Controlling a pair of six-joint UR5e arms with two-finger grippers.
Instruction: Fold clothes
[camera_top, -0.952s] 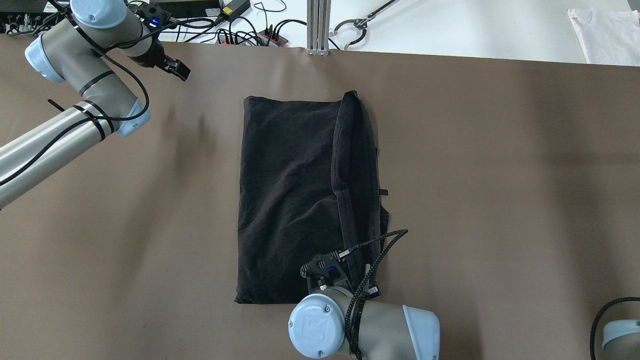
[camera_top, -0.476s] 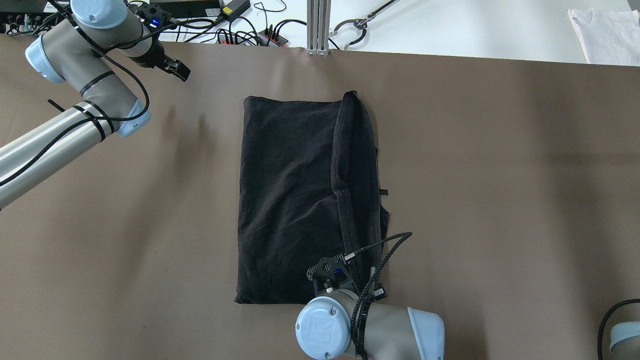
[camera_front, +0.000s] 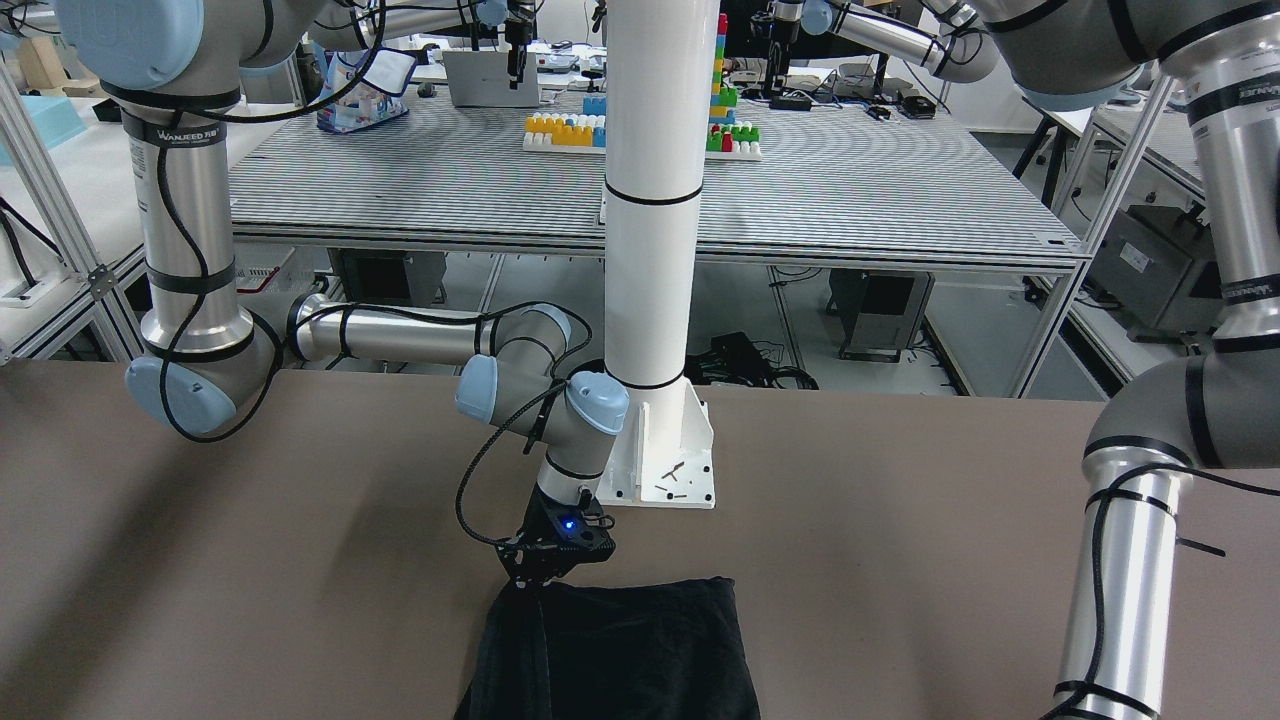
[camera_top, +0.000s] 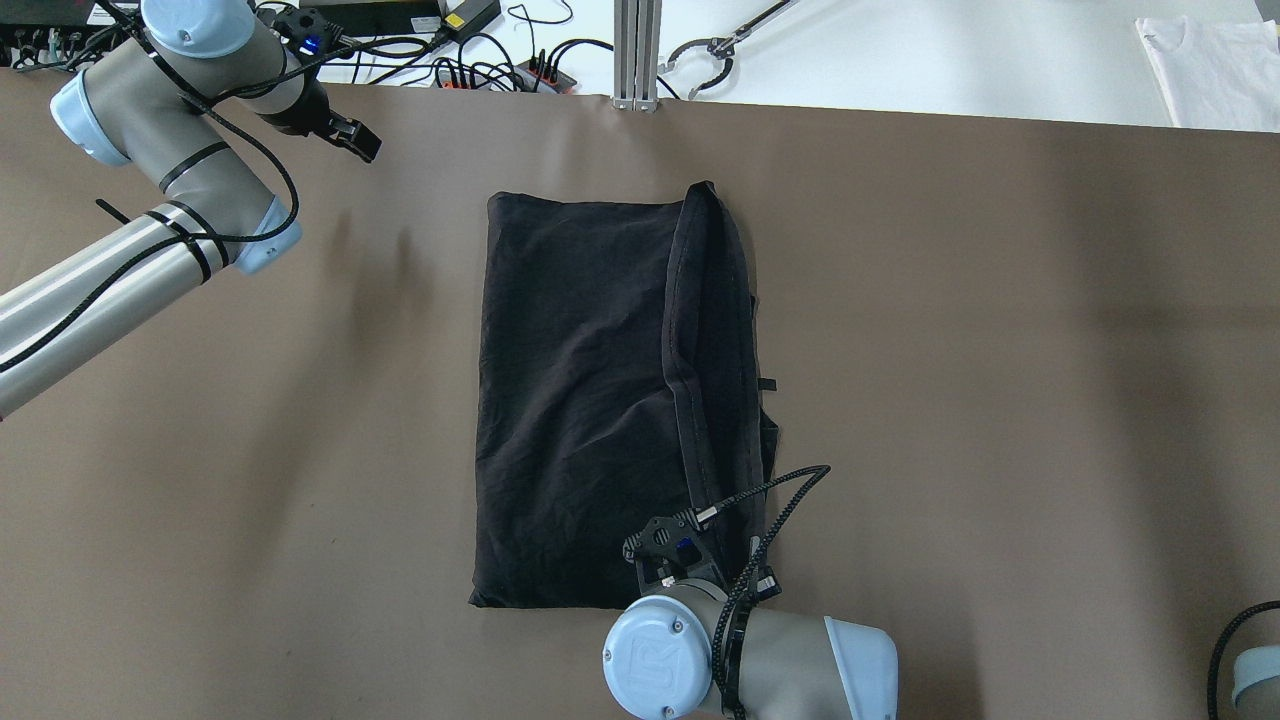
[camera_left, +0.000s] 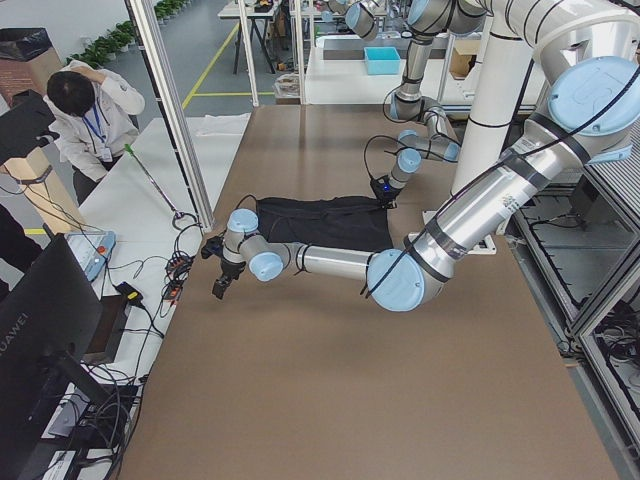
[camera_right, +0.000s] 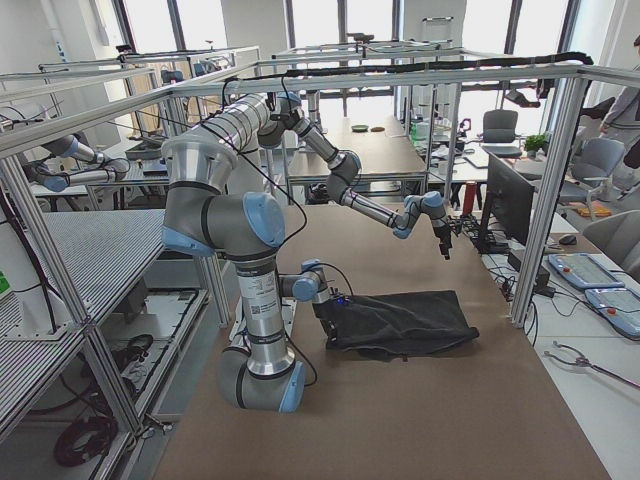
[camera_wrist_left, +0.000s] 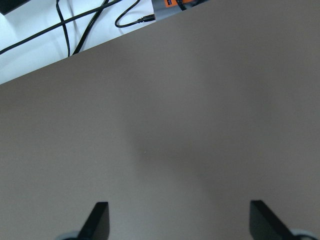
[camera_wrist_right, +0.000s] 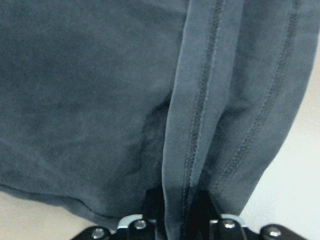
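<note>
A black garment (camera_top: 580, 400) lies folded in a long rectangle on the brown table (camera_top: 1000, 350), with a stitched hem strip running along its right side. It also shows in the front-facing view (camera_front: 620, 650) and the right wrist view (camera_wrist_right: 100, 100). My right gripper (camera_top: 697, 568) sits at the garment's near edge, closing on the hem strip, which passes between its fingers in the right wrist view (camera_wrist_right: 180, 212). My left gripper (camera_top: 358, 140) hangs open and empty over bare table at the far left; its fingertips (camera_wrist_left: 100, 220) stand wide apart.
A white cloth (camera_top: 1215, 60) lies on the white bench past the table's far right corner. Cables and power bricks (camera_top: 470, 50) and a metal post (camera_top: 637, 50) line the far edge. The white pedestal (camera_front: 650, 300) stands at the near edge. An operator (camera_left: 85, 110) stands beyond.
My right wrist has shifted slightly right and back toward the near edge, still closing on the hem. The garment and left arm have not visibly moved.
</note>
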